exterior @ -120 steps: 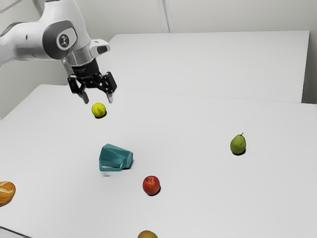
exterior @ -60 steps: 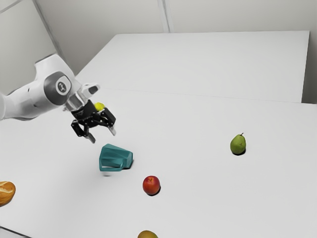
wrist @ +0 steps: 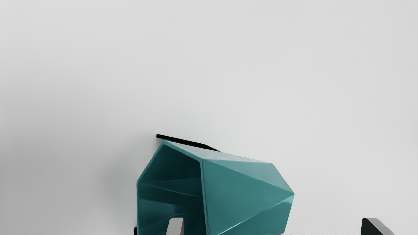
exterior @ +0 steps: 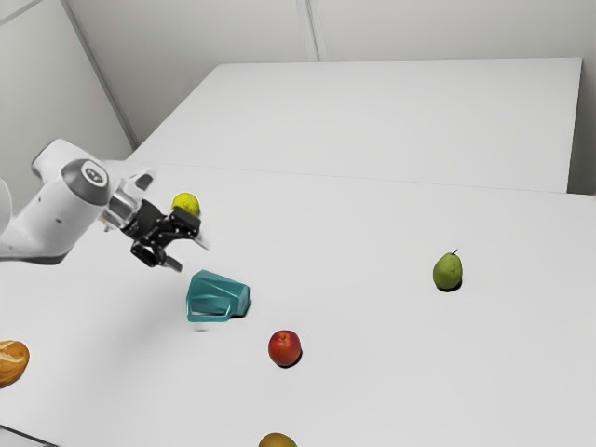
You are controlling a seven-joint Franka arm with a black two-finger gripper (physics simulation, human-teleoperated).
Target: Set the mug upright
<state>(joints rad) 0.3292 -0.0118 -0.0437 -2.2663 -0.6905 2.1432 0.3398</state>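
A teal faceted mug point(exterior: 218, 296) lies on its side on the white table, its handle toward the exterior view's bottom edge. My gripper point(exterior: 194, 257) hangs above the table, up and to the exterior view's left of the mug, not touching it. In the wrist view the mug point(wrist: 246, 192) shows its dark open mouth and one slanted side. The fingers of my gripper point(wrist: 272, 227) stand wide apart with nothing held; one tip overlaps the mouth in that picture.
A yellow ball point(exterior: 186, 203) sits just behind the gripper. A red apple point(exterior: 285, 347) lies near the mug, a green pear point(exterior: 448, 271) farther to the exterior view's right. Bread point(exterior: 11, 362) is at the left edge, a brownish fruit point(exterior: 277, 440) at the bottom edge of the table point(exterior: 391, 372).
The arm has come down from above the ball toward the mug, and my hand has tilted. Over the last half second it drew slightly toward the exterior view's left. The mug has not moved.
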